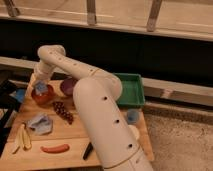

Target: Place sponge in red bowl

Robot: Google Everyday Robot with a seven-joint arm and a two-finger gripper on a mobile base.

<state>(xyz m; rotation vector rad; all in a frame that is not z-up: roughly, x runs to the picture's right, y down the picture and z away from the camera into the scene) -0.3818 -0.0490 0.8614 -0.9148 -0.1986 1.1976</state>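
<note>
The red bowl point(44, 97) stands at the back left of the wooden table point(70, 135). A bluish sponge point(41, 89) shows at the bowl's mouth, over its middle. My gripper point(37, 85) is right above the bowl at the sponge, at the end of the white arm point(75, 70) that reaches in from the right. I cannot tell whether the sponge rests in the bowl or is still held.
A purple bowl point(67, 86) stands right of the red bowl. Dark grapes point(64, 111), a grey-blue cloth point(40, 123), a banana point(22, 137), a red sausage-like item point(55, 148) and a black tool point(87, 150) lie in front. A green tray point(129, 90) sits at the right.
</note>
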